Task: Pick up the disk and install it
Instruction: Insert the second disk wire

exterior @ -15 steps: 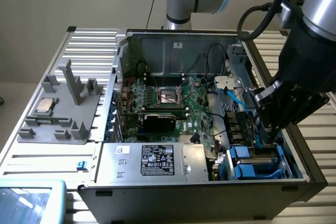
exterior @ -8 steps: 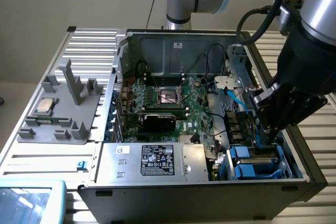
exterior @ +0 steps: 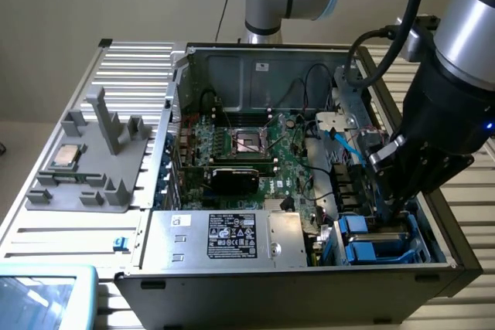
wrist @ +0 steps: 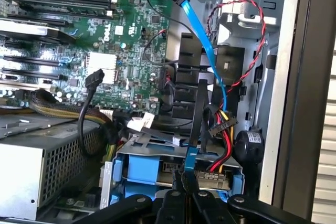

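The disk (exterior: 363, 239) lies in the drive bay at the front corner of the open computer case, on the exterior view's right. Its bright blue carrier tabs and grey metal show there. In the wrist view the disk (wrist: 142, 174) sits just beyond my fingertips, with a grey metal bracket over its top. My gripper (exterior: 387, 208) reaches down into that bay. Seen from the wrist, my gripper (wrist: 187, 182) is shut, its two black fingers (wrist: 173, 203) together, their tips at the disk's near edge. A thin blue cable runs down to the far side of the bay.
A green motherboard (exterior: 247, 152) fills the case floor. The silver power supply (exterior: 224, 237) with a black label sits beside the bay. Blue, red and yellow cables (wrist: 223, 129) hang over the bay. The case wall (wrist: 294, 103) is close by. A CPU chip (exterior: 66, 156) rests on a grey holder outside.
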Motion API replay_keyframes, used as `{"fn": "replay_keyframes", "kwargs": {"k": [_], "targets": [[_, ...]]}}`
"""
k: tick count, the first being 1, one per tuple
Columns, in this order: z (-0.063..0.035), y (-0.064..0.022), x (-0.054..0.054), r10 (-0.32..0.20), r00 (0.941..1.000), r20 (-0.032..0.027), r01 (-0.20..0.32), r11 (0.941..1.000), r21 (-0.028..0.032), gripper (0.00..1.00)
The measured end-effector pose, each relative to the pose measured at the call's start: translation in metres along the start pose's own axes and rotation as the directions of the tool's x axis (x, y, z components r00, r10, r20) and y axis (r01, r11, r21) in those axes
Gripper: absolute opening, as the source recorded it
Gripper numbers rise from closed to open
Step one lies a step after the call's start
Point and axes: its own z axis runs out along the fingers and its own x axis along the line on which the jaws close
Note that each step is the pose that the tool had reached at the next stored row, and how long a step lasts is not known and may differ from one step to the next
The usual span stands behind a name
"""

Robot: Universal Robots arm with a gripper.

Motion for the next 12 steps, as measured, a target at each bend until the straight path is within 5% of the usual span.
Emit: {"fn": "replay_keyframes", "kwargs": {"k": [6,12], "targets": [[0.0106,0.0,-0.0013,-0.011,0.9999,0.0002,0.011,0.9999,-0.0007,0.11],[0.0109,0.0,-0.0013,-0.011,0.9999,0.0001,0.011,0.9999,-0.0006,0.11]]}}
